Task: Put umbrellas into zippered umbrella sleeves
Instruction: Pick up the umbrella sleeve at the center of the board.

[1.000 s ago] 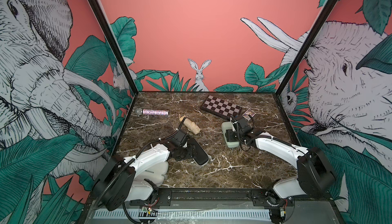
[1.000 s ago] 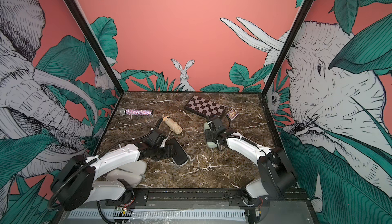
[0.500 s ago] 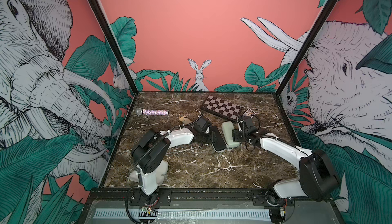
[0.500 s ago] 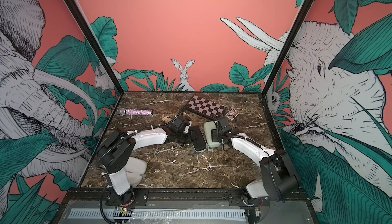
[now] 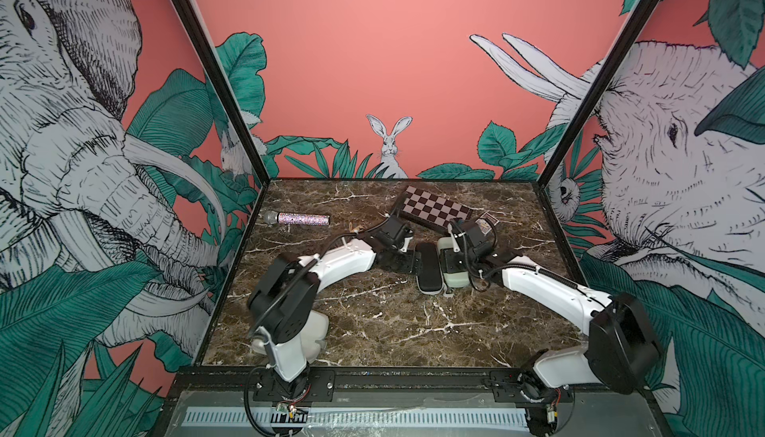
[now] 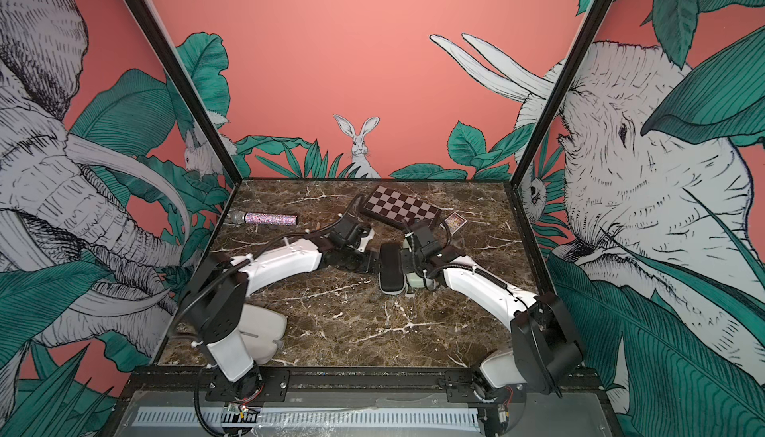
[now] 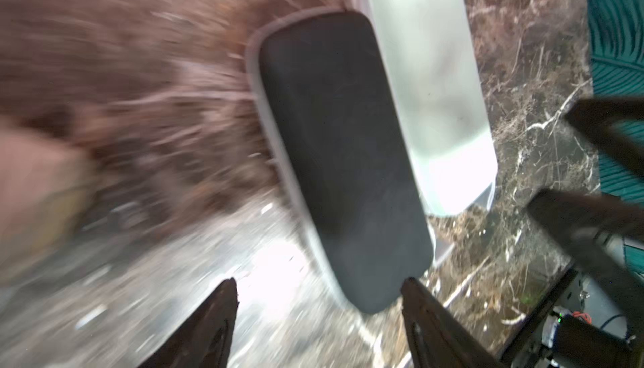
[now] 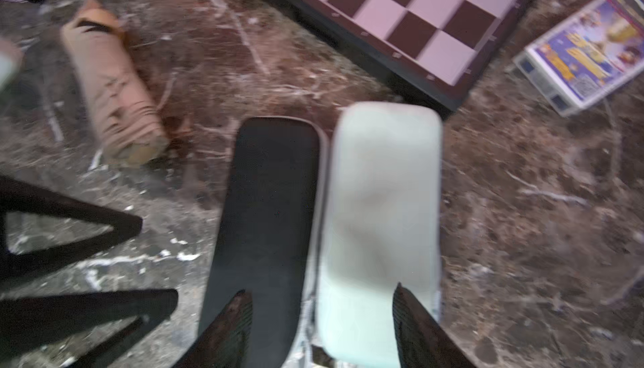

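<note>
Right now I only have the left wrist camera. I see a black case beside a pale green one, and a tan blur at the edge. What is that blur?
Observer: A tan folded umbrella, lying on the table apart from the black case.
Operator: What sits behind the cases?
Observer: A chessboard, one corner close to the green case.
Operator: Anything else lying about?
Observer: A glittery microphone on the left side of the table, well away from both cases.
</note>
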Motion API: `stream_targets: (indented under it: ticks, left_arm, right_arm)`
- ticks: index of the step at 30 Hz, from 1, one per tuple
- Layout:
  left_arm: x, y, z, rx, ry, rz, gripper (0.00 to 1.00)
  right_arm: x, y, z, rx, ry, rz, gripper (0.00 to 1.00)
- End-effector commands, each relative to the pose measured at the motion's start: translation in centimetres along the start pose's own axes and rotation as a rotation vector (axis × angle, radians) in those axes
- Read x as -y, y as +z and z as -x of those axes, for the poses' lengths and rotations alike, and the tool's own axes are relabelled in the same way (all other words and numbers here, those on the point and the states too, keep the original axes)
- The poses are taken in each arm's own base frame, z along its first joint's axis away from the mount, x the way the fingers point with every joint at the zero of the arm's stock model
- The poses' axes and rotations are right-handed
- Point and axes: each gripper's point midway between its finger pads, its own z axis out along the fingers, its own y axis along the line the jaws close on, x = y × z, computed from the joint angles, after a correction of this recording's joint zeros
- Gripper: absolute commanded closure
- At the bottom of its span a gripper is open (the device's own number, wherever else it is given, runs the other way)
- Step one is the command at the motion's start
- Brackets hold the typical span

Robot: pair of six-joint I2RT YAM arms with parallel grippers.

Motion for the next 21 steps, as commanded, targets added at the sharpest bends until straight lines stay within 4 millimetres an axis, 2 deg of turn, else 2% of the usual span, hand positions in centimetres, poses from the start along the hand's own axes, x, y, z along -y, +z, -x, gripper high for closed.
stream_targets:
  ticks: [1, 5, 8, 11, 14, 17, 21]
  left_arm:
    - [-7.4, -5.4, -0.7, 0.015, -0.073, 0.19, 0.24]
    - [-14.9, -9.3, -0.5, 0.087, -0.248, 0.303, 0.24]
    - [-18.8, -12.2, 0.2, 0.145, -0.326, 0.388, 0.24]
    - [-20.7, -14.3, 0.9, 0.196, -0.357, 0.441, 0.23]
    - [-21.7, -15.8, 1.1, 0.211, -0.346, 0.507, 0.23]
    - [-22.4, -16.8, 0.7, 0.222, -0.355, 0.529, 0.22]
    - [-22.8, -17.7, 0.2, 0.243, -0.375, 0.533, 0.22]
  right_arm:
    - [-7.3, 0.1, -0.2, -0.001, -0.082, 0.172, 0.36]
    - [-15.8, 0.8, -1.2, -0.032, -0.204, 0.351, 0.36]
    - [-21.8, 1.5, -2.4, -0.078, -0.291, 0.486, 0.36]
    - [-26.8, 2.4, -3.2, -0.116, -0.365, 0.573, 0.34]
    - [-30.8, 3.7, -4.6, -0.16, -0.401, 0.64, 0.33]
    - [-33.9, 4.8, -5.6, -0.192, -0.414, 0.698, 0.33]
    - [-36.8, 6.1, -7.1, -0.241, -0.419, 0.752, 0.33]
